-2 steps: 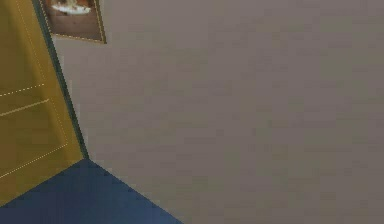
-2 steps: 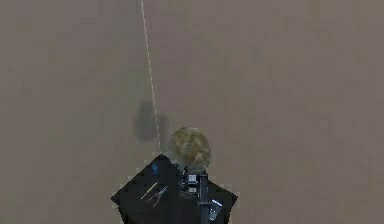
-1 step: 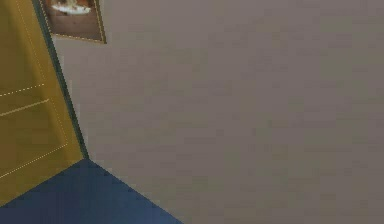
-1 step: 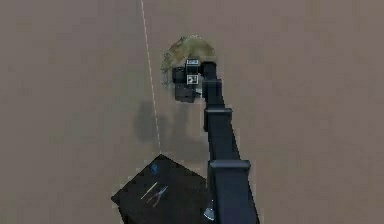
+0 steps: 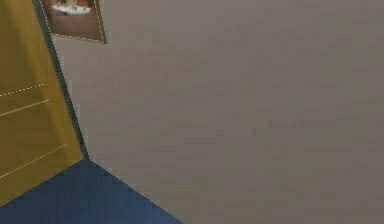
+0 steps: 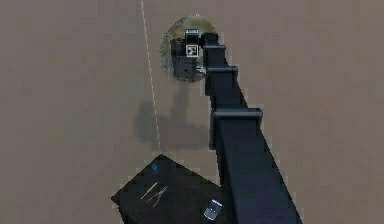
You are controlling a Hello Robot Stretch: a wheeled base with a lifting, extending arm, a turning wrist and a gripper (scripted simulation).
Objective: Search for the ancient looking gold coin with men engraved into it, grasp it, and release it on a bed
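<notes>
My arm [image 6: 240,140] rises as a dark bar from the bottom of the arm side view to the gripper [image 6: 178,60], which sits against a beige wall. Two white marked squares [image 6: 192,45] stand at its end. The fingers blend into the dark body, so I cannot tell whether it holds anything. Below the arm stands a small dark table [image 6: 165,195] with thin pen-like things [image 6: 152,190] and a small flat light grey phone-like thing [image 6: 210,212] on it.
In the forward view a beige wall [image 5: 240,110] stands close ahead. A yellow door-like panel [image 5: 30,100] takes the left side, with a framed picture [image 5: 75,20] beside it. Dark blue floor [image 5: 90,200] shows at the bottom left. A wall corner line [image 6: 152,90] runs down left of the gripper.
</notes>
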